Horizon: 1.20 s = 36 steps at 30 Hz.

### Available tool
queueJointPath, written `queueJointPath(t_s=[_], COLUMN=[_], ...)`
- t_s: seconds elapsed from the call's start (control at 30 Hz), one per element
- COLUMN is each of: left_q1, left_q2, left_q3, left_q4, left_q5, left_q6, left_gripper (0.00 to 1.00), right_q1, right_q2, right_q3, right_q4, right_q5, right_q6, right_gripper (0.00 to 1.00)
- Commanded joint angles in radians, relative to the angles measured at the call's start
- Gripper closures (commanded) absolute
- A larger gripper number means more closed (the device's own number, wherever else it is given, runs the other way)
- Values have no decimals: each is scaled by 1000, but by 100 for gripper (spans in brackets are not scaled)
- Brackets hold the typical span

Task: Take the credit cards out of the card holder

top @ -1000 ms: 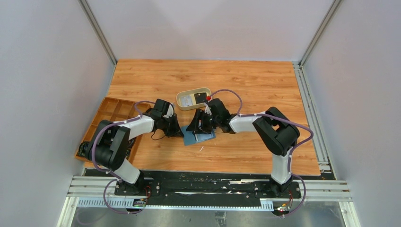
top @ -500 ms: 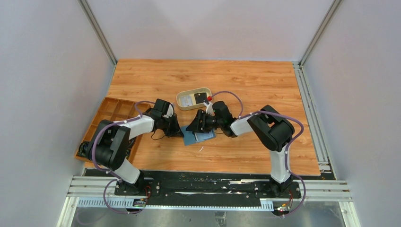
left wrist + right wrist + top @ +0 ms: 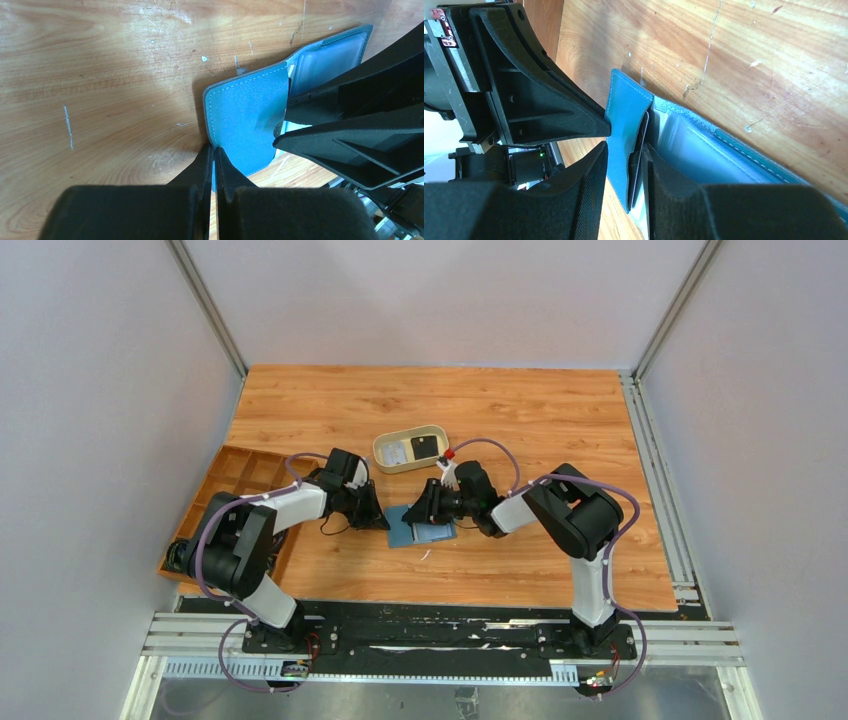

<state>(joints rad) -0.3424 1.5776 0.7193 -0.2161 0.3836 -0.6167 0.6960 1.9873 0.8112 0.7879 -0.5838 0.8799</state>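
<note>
Teal card holder (image 3: 405,531) lies open on the wooden counter (image 3: 540,410), just below the middle of the overhead frame, between the two arms. One half rests flat, its paler pocket facing up. The other half lies open on the wood too, its plain blue inner pocket facing up.

The left claw (image 3: 214,156) has its fingers pressed together at about the middle of that half's left edge, and a sliver of blue leather shows between them.

The right claw (image 3: 625,154) comes in from the right of the overhead frame and meets the holder from the opposite side. Its two black fingers stand partly apart, one on each side of the blue pocket's edge. Between them, beside the blue leather, shows the thin pale edge of a credit card (image 3: 644,131) seated in the pocket. I cannot tell whether these fingers press on the pocket and card or only straddle them.

Above the holder in the overhead frame sits a beige oval tray (image 3: 381,448) with a pale card (image 3: 397,452) and a small dark item (image 3: 425,446) inside it. At the left edge of the counter lies a wooden divided tray (image 3: 232,462), partly under the left arm.
</note>
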Motion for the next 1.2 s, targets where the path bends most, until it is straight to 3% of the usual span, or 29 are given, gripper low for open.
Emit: queueJointPath(t_s=[0.0,0.43,0.7,0.77,1.17], left_q1=[-3,-3,-3,-3,-3], left_q2=[64,65,61,62,63], left_q3=[-31,-32,-35,-35,-31], left_q4=[-53,-54,-56,-56,-57], left_q5=[-123,-126,-126,-127,-132], left_q6=[41,43,44,42,47], left_gripper=[100,100,100,100,100], right_q1=[2,-29,-33,-36,-117], right_q2=[62,106,112,113,68], right_q3=[-71,-120,-125,-130,-214], right_q4=[-191,-78,-60,-49,-9], right_q5=[-7,-51,-55,-59,-88], right_q6=[-33,16,20,23,20], right_gripper=[64,85,91,99,100])
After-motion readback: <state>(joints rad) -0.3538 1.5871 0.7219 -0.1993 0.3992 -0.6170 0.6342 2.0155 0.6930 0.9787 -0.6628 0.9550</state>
